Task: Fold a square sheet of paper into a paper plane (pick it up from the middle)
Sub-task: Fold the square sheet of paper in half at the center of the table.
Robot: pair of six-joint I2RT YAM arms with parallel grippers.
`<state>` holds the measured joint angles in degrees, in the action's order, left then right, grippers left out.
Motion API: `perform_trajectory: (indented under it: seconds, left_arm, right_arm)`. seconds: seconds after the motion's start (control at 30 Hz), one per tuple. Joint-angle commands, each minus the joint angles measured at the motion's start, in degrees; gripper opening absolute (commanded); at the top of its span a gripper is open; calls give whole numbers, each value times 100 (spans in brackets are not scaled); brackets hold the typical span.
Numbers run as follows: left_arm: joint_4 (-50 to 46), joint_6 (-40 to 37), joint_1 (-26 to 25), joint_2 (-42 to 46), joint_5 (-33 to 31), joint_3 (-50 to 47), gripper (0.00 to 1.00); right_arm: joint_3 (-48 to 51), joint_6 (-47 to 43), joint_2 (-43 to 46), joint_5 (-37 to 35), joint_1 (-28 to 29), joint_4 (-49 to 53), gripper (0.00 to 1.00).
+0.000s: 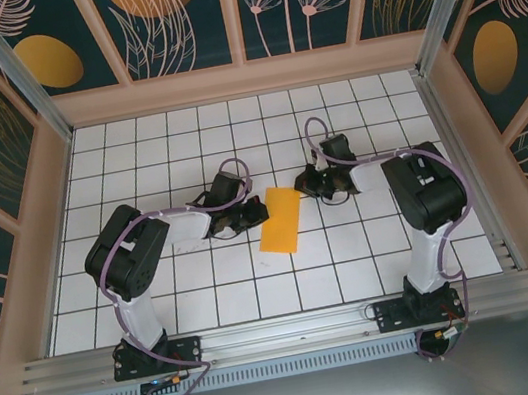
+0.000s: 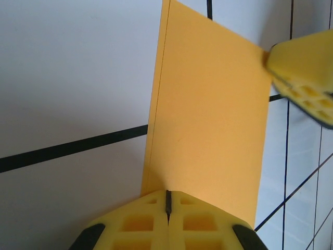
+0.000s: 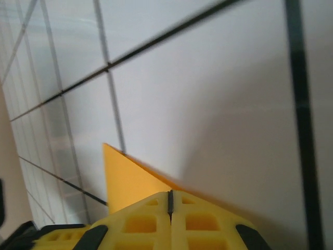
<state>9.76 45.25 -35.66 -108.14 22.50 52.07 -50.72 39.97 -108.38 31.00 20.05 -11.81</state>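
we judge the thin orange-yellow square sheet of paper folded once into a rectangle, lying flat on the white gridded counter between the arms. left jaws and right jaws are clenched, tips pressing its edge and corner. nose and wing folds remain.

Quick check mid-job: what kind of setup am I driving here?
Probably an enclosed benchtop robot cell: a white gridded tabletop, leaf-print wall panels all round, and the left arm and right arm bolted to an aluminium rail.
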Motion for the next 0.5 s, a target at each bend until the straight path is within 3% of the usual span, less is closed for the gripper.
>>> perform_trajectory:
  seconds: [0.0, 0.47]
  left_arm:
    - [-620, -104, -39, -217, -176, -214, 0]
    - [-616, -87, -38, -190, -178, -209, 0]
  right_arm:
    - [144, 35, -220, -254, -23, 148, 0]
    - [-210, 105, 287, 384, -154, 51, 0]
